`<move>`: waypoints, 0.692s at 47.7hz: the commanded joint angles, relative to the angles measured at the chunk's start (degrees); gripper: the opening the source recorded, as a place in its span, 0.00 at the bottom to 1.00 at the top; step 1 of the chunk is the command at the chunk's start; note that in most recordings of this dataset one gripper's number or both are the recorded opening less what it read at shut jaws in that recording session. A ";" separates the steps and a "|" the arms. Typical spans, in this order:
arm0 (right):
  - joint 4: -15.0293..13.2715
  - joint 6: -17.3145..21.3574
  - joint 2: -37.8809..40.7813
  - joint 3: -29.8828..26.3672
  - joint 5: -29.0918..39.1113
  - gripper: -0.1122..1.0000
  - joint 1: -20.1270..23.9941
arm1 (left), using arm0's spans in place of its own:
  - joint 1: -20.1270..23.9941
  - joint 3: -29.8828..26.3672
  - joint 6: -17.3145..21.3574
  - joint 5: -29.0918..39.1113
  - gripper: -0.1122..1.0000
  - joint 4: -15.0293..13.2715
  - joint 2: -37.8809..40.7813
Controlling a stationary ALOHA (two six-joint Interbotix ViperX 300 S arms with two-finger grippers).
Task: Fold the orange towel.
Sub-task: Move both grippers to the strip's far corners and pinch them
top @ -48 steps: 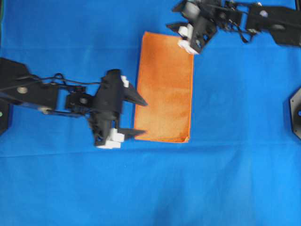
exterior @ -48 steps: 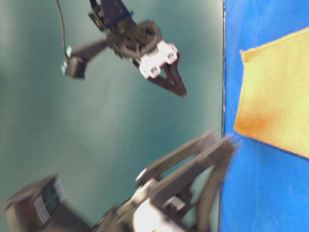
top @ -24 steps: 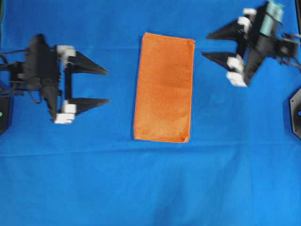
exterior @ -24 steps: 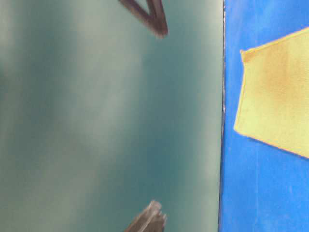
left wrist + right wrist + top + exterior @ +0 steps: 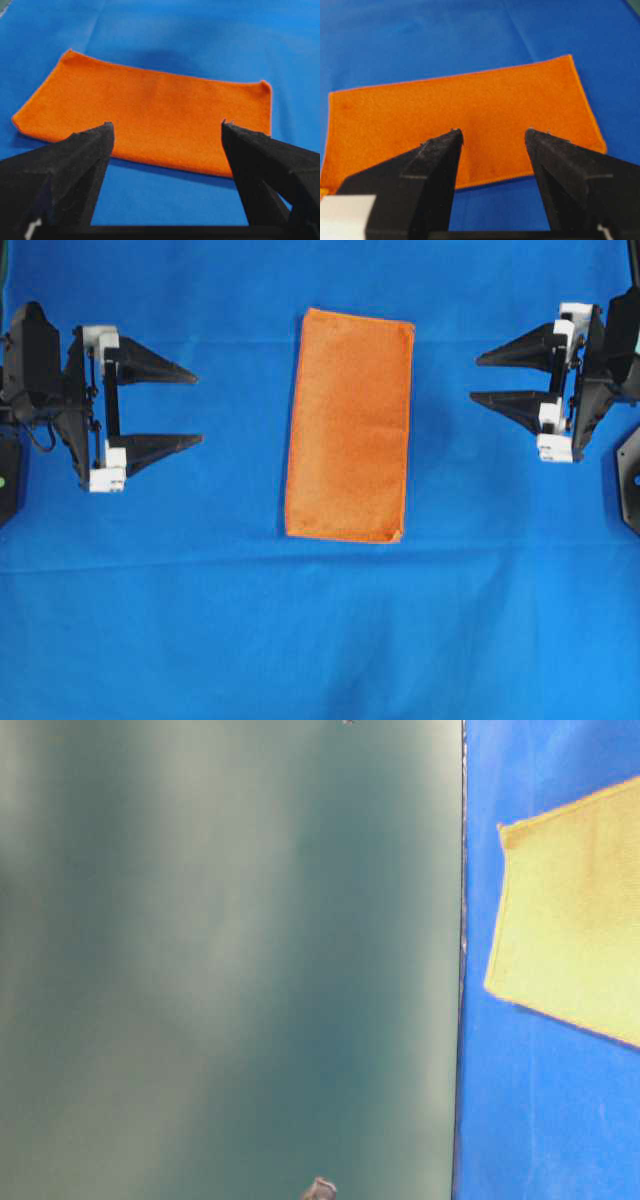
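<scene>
Orange towel (image 5: 349, 425) lies mid-counter on blue cloth (image 5: 320, 640), apparently already folded once. Left claw (image 5: 160, 405) and right claw (image 5: 510, 377) both released, empty, well apart from it. Any further fold: pinch matching corners, align hems.

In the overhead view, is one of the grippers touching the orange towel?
No, the left gripper and the right gripper both stand open and apart from the orange towel, with bare blue cloth between.
</scene>
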 commanded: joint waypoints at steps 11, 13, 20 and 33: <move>0.18 0.00 3.16 -4.13 0.79 0.62 -3.25 | 1.32 -3.16 -0.18 -3.08 0.82 0.09 2.99; 0.26 0.00 4.39 -5.10 1.23 0.62 -4.48 | 2.11 -4.13 -0.09 -3.25 0.82 0.09 4.57; 0.09 -0.44 10.90 -8.35 1.93 0.62 -9.40 | 5.71 -10.02 0.44 -2.46 0.82 0.09 12.04; -1.49 -1.05 25.84 -17.31 4.31 0.62 -13.62 | 13.10 -20.13 0.44 0.18 0.82 0.09 26.63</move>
